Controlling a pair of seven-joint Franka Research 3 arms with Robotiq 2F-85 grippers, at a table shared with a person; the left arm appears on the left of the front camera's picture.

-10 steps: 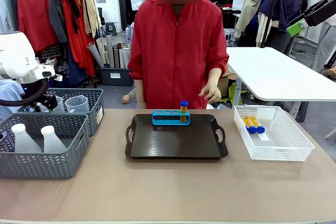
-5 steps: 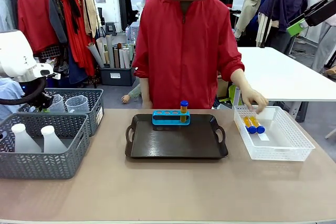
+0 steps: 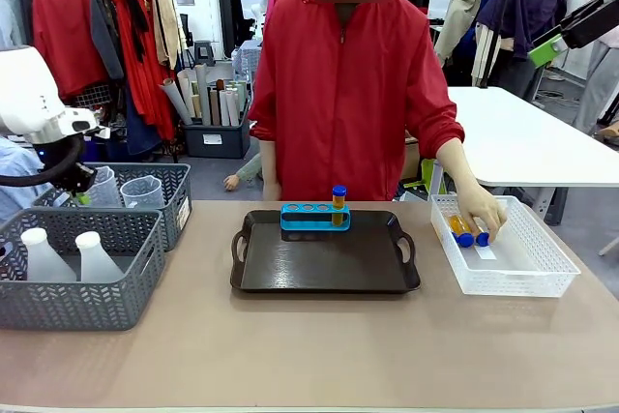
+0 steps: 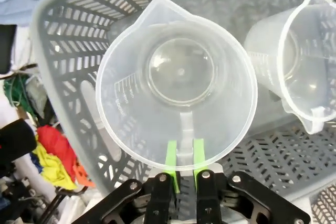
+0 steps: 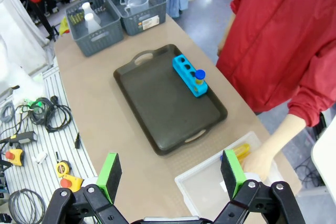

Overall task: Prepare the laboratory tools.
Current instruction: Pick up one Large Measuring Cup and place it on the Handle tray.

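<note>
**Left gripper clamps a beaker handle while a person reaches for the tubes**

At far left, the left gripper is pinched tight on the handle of a clear beaker at the far grey basket, with a second beaker just beside it. Two conical flasks stand in the near grey basket. At centre, a blue rack on the dark tray holds one orange tube upright. At right, the person's hand touches the loose tubes in the white basket. The right gripper hangs wide open and empty above the table.
</note>
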